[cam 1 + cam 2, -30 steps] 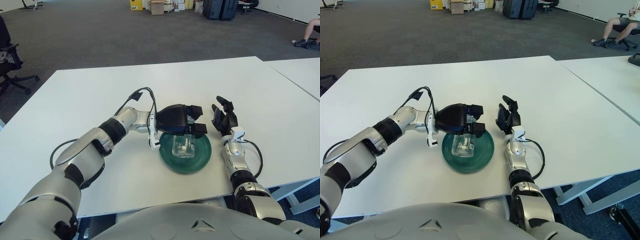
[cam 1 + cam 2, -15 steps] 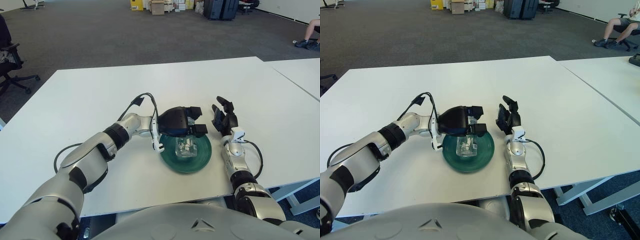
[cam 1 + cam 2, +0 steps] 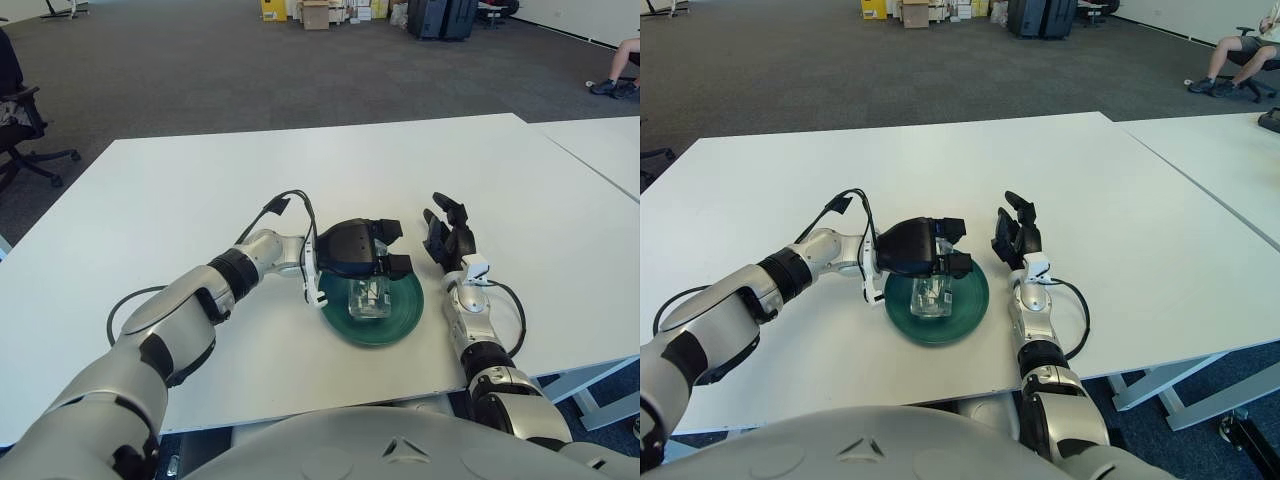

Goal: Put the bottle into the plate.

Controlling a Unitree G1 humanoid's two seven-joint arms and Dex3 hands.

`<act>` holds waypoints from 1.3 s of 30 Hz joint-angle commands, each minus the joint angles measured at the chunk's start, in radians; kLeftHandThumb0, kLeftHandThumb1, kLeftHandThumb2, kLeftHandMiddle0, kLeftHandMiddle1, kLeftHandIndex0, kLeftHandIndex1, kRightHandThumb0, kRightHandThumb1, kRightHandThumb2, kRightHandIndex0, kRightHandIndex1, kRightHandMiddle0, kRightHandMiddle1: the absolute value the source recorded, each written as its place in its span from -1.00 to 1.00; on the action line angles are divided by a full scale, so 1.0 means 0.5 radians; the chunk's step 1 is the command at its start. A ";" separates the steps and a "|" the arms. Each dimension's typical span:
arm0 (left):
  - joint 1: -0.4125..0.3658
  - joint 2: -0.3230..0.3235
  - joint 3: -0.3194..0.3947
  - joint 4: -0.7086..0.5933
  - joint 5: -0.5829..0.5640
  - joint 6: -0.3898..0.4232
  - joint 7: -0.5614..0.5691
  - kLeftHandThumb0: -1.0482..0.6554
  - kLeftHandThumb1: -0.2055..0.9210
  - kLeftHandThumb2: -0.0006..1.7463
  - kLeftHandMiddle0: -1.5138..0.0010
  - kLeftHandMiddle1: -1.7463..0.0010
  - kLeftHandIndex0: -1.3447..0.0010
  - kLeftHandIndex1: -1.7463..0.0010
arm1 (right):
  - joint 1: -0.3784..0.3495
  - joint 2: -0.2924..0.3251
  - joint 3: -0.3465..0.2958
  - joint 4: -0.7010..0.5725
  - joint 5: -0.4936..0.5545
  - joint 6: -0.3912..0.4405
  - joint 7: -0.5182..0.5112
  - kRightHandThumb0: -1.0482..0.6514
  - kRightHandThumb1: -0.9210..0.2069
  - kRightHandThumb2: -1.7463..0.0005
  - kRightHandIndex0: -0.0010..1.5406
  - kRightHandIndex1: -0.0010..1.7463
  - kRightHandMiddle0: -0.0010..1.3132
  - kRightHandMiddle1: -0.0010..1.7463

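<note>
**Nearly set: clear bottle down in the green plate**

Closest to the near edge of the white rectangular table point(image 3: 150, 190), around the middle of that edge: round dark-green plate point(image 3: 398, 318), with the small clear plastic bottle point(image 3: 367, 297) inside it, on the plate's middle. Looks light and fairly stiff, smooth-walled and likely slippery; probably empty, though hard to confirm through the glare. Best taken across the body from both sides, not by the top. Long axis hard to fix from above; appears to stand roughly upright, upper end hidden beneath the hand, so pointing direction cannot be told for sure.

Directly over the far rim of the plate: black three-finger left hand point(image 3: 360, 247), fingers curled down around the bottle's upper part, seemingly clasping it, not clearly let go.

Just right of the plate: black right hand point(image 3: 1016, 237), idle, fingers loosely spread, gripping nothing.

Beyond, bare tabletop running to the far edge.
</note>
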 commanded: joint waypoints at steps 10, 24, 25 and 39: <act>-0.106 0.002 -0.111 0.072 0.017 -0.078 -0.047 -0.21 0.11 0.35 -0.42 -1.00 0.24 -0.99 | 0.096 0.068 -0.012 0.079 0.038 0.007 -0.003 -0.47 -1.00 0.11 -0.47 -0.99 -1.00 -0.17; -0.151 0.025 -0.149 0.011 -0.051 -0.166 -0.538 -0.29 0.11 0.35 -0.51 -1.00 0.21 -1.00 | 0.096 0.068 -0.002 0.056 0.019 0.038 -0.029 -0.47 -1.00 0.10 -0.45 -0.99 -1.00 -0.15; -0.151 0.027 -0.148 0.007 -0.054 -0.167 -0.550 -0.29 0.11 0.35 -0.51 -1.00 0.21 -1.00 | 0.096 0.068 -0.001 0.056 0.019 0.040 -0.031 -0.47 -1.00 0.10 -0.45 -0.99 -1.00 -0.15; -0.058 -0.007 -0.112 0.016 -0.016 -0.119 0.072 -0.25 0.43 0.08 0.03 -1.00 0.40 -1.00 | 0.080 0.079 -0.003 0.058 0.028 0.051 -0.046 -0.45 -1.00 0.10 -0.44 -0.98 -1.00 -0.15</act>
